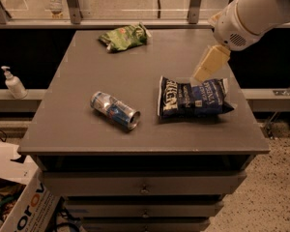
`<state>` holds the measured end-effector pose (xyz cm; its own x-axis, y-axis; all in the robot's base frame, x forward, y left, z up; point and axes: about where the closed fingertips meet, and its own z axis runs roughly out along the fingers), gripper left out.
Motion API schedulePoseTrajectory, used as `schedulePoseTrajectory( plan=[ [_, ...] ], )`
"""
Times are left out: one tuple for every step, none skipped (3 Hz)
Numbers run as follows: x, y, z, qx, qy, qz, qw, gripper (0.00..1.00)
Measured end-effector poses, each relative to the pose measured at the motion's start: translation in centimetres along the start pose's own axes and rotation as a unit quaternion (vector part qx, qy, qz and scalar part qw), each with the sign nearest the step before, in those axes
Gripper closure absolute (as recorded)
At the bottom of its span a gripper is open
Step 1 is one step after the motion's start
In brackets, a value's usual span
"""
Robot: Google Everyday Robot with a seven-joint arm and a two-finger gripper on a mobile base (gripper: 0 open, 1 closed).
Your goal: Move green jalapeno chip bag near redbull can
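While the gripper (209, 65) (openness I cannot tell) is hovering right, the green jalapeno chip bag (123, 36) is lying back-left of it.

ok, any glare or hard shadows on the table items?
Camera view: dim, even lighting, no hard shadows; mild sheen on the redbull can and the blue chip bag; green jalapeno chip bag at the far edge reads fine; the gripper, pale and brighter, hangs over the blue chip bag's top edge.

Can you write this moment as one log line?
end effector: above blue bag | green bag: far edge, untouched | can: on its side, front left
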<state>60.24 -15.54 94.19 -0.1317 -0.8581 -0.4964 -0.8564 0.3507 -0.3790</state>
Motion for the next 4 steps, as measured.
schedulePoseTrajectory(
  plan=[
    [-0.3,-0.1,1.0,-0.012,-0.024,0.011,0.9996,0.0],
    [-2.2,-1.1,3.6,-0.016,-0.054,0.034,0.9978,0.0],
    [-5.0,-2.2,6.8,-0.015,-0.093,0.058,0.9938,0.0],
    [-7.4,-3.5,10.4,0.003,-0.119,0.083,0.9894,0.0]
  ],
)
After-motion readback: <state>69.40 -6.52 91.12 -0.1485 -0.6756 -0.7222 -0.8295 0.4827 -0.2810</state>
